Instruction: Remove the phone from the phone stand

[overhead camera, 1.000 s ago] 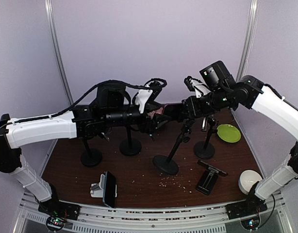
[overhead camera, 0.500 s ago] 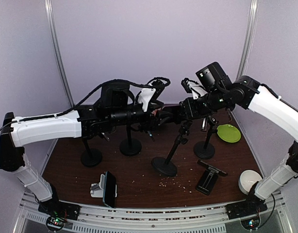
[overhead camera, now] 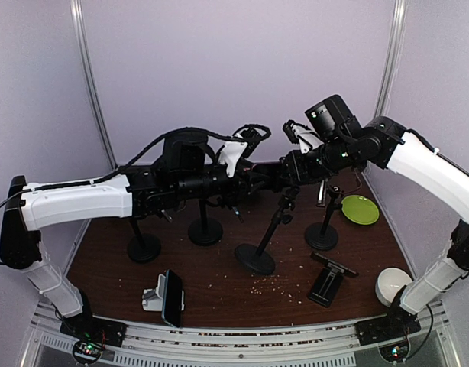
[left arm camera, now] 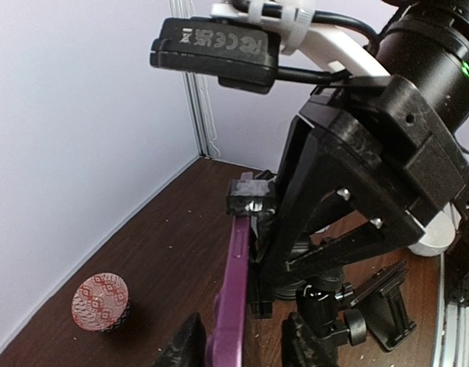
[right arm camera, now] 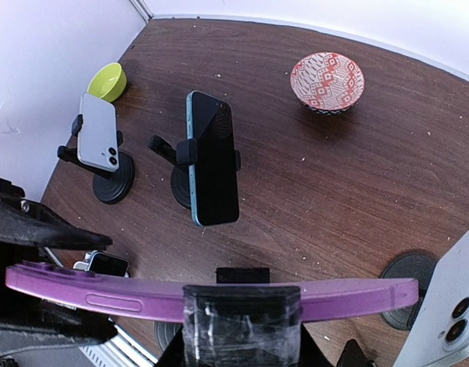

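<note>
I'm bracing the phone stand with the right gripper clamped on its top, so the left gripper, jaws open astride the purple phone wedged in that stand, can pull it free.

Brown table: black stands, green plate, perhaps crumbs.

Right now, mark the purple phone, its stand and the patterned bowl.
purple phone (right arm camera: 349, 297), right wrist view, side edge.
phone stand (overhead camera: 255, 258), top external view, round base.
patterned bowl (right arm camera: 327, 82), right wrist view, inside.

Top view looks down; wrist views closely share the phone.
</note>
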`<state>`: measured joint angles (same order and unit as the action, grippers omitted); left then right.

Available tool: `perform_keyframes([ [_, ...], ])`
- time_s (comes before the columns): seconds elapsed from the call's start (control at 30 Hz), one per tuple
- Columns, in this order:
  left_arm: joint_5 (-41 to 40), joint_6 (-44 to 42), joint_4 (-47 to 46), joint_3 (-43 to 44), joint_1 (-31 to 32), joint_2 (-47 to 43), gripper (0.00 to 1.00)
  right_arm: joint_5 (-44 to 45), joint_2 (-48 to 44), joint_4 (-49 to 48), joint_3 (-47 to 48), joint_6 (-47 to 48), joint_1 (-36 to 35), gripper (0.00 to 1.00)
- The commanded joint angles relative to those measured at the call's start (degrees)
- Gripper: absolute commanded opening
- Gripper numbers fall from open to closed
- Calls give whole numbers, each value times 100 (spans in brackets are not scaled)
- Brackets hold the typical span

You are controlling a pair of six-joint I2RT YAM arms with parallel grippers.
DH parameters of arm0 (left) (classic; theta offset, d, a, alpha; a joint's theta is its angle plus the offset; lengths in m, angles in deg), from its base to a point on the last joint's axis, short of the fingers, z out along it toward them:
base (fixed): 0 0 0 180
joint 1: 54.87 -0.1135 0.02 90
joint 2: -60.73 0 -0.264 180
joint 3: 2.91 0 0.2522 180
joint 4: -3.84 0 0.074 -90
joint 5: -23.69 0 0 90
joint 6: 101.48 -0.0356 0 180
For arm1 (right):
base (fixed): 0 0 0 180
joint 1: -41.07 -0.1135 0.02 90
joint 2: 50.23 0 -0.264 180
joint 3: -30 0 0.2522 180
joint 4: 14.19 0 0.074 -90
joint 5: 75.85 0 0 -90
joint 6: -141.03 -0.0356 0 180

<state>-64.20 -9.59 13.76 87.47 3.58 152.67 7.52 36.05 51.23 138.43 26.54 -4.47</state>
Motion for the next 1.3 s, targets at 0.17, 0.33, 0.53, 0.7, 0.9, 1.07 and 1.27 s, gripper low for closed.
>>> perform_keyframes([
  [0.17,48,140,-443,101,17,-58,11,-294,-213,-706,236,-198,-25,0],
  [0.33,-15,129,-478,66,17,-75,0,-570,-269,-773,219,-78,-28,0],
  [0.53,-14,136,-518,6,15,-139,0,-677,-299,-723,214,139,-25,0],
  [0.7,7,188,-587,-76,15,-233,0,-507,-325,-658,205,263,-31,0],
  [0.9,47,249,-596,-149,14,-342,0,-65,-323,-628,172,296,-19,0],
  [1.07,31,233,-608,-191,8,-383,0,51,-313,-663,192,261,-22,0],
  [1.27,31,213,-559,-221,10,-444,0,-122,-345,-694,62,343,-18,0],
])
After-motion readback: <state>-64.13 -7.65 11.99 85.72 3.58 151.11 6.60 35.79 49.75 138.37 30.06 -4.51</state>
